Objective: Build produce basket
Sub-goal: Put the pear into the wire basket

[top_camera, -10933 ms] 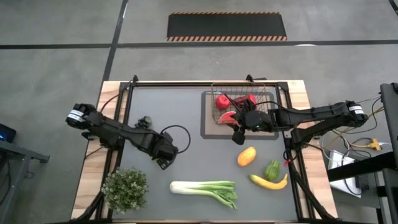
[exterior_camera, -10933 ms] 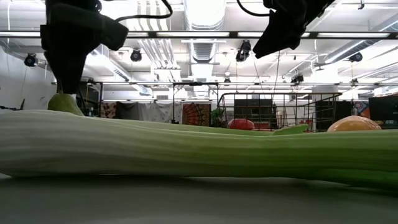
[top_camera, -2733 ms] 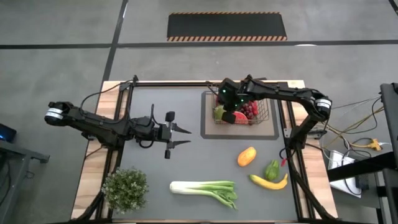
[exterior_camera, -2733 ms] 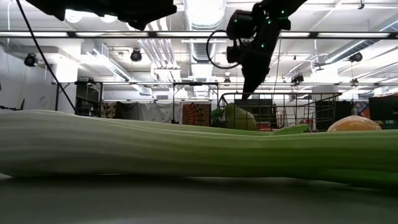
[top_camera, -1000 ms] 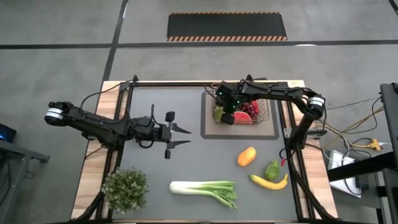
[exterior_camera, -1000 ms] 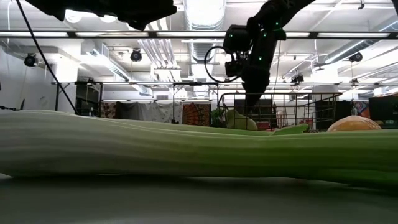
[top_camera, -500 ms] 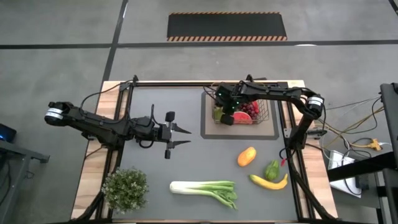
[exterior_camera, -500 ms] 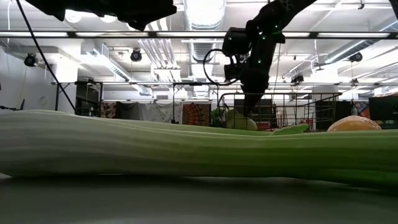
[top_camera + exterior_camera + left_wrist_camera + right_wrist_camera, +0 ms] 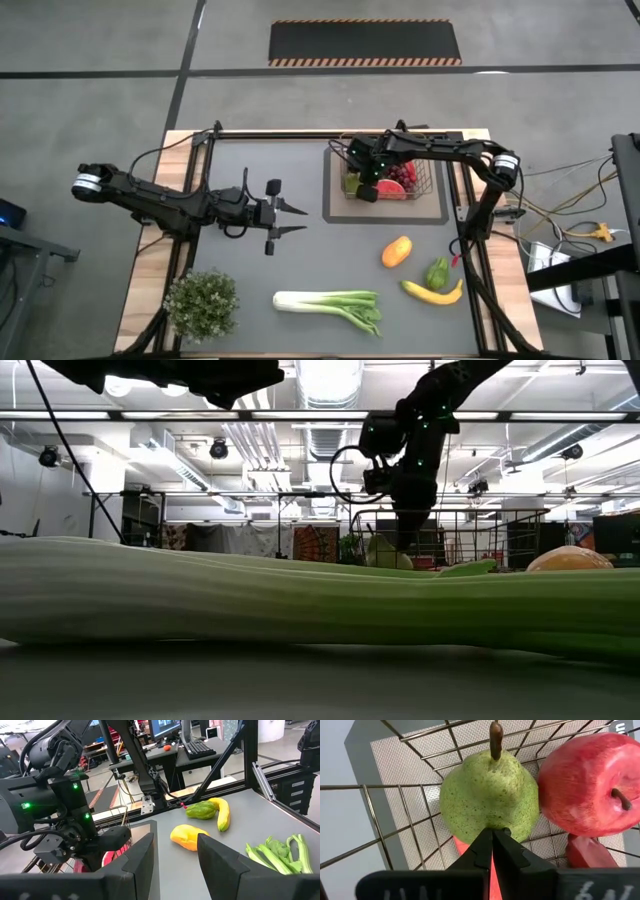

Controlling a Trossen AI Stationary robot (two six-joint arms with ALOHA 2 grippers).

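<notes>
The wire basket (image 9: 436,172) stands on a grey mat at the table's far right. Inside it lie a green pear (image 9: 487,795), stem up against the wires, a red apple (image 9: 590,785) and a watermelon slice (image 9: 368,190). My right gripper (image 9: 493,845) is shut and points steeply down into the basket, its tips right at the pear's rounded belly. My left gripper (image 9: 292,220) hovers open and level over the table's middle left, nothing between its fingers. A mango (image 9: 397,251), green pepper (image 9: 438,272), banana (image 9: 432,292) and leek (image 9: 330,303) lie on the table. My right gripper comes from above, slanting down into the basket, and its shut fingertips (image 9: 485,851) stand at the pear's lower belly (image 9: 492,822). Whether they touch the pear, I cannot tell. Nothing is pinched between them.
A bushy potted plant (image 9: 201,304) stands at the near left corner. The leek (image 9: 300,595) lies along the near edge and fills the low view. The grey mat (image 9: 335,210) reaches left of the basket. Bare table lies between the left gripper and the basket.
</notes>
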